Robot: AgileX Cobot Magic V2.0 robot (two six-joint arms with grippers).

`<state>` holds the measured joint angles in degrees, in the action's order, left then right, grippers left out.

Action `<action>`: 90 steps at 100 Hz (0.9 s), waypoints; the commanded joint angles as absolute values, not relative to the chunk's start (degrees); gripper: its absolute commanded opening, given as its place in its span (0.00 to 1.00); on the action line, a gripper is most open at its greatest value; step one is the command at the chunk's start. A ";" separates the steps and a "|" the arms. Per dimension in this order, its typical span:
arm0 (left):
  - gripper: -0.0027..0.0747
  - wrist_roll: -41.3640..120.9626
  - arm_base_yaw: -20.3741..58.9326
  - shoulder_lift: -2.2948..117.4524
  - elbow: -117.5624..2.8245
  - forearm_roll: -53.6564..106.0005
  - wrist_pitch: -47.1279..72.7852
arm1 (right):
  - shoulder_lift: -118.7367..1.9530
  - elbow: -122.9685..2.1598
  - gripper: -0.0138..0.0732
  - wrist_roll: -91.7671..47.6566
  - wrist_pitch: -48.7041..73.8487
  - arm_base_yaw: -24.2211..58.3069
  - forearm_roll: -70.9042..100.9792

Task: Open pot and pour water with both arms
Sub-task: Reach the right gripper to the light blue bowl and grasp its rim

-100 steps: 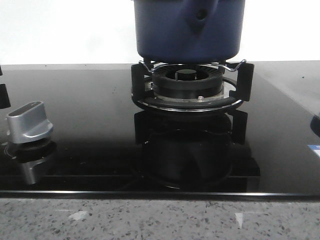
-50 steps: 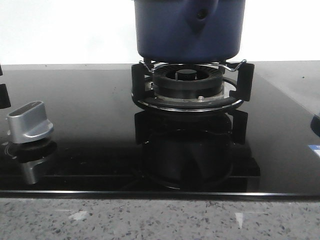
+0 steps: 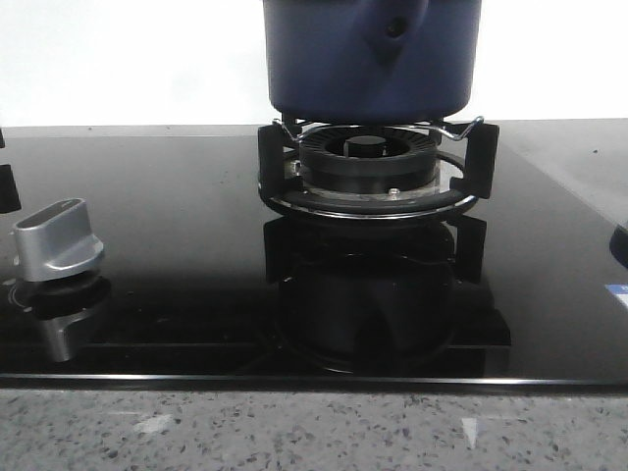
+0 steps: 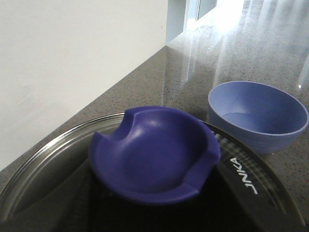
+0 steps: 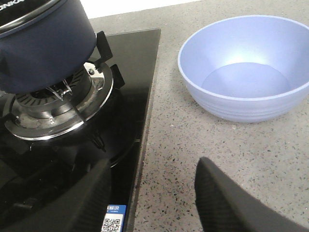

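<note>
Plain white wall point(image 3: 128, 59) runs along the back, no tiles or anything. The worktop point(image 3: 314, 432) is grey speckled stone, and a glossy black glass hob point(image 3: 177, 245) is set into it, shiny enough to mirror whatever sits above it. Far end of the worktop there's bright daylight glaring off the stone, looks like a window point(image 4: 193, 9) back there.

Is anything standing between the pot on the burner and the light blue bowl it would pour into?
Nothing visible. The pot sits on the burner grate; between it and the light blue bowl lie only black cooktop glass and bare speckled counter.
</note>
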<state>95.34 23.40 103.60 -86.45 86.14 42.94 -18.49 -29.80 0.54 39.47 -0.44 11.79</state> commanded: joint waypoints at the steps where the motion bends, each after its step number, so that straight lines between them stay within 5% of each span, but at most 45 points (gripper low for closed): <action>1: 0.32 94.48 21.69 99.38 -87.83 89.28 44.16 | -19.85 -31.91 0.57 0.00 35.25 -0.36 11.59; 58: 0.32 94.38 12.56 93.14 -87.83 89.50 47.46 | -36.12 -43.28 0.57 2.57 35.29 -1.05 6.48; 90: 0.32 93.89 6.33 91.05 -87.83 90.02 50.64 | -51.48 -55.73 0.57 6.34 44.48 -11.49 -0.87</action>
<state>94.64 8.08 94.91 -86.00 84.73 48.45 -47.35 -51.07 6.17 44.70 -8.56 0.75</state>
